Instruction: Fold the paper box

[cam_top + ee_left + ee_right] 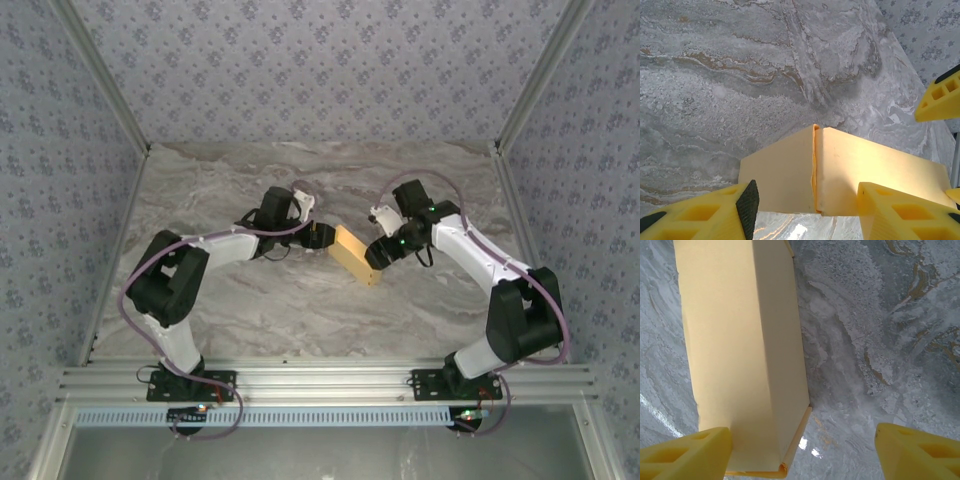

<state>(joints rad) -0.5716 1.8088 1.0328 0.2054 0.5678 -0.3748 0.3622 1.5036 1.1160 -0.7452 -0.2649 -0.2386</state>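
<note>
Left pincer [806, 196] partly closed at paper box [860, 167]

Yellow-orange rectangular paper box [354, 255]: smooth, matt thin card. Grey marble-patterned surface [260, 310]: smooth, glossy reflections. Silver frame rail [320, 380]: metal.

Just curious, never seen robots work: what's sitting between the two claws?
The yellow-orange paper box lies between the left gripper and the right gripper; the top view shows it.
</note>
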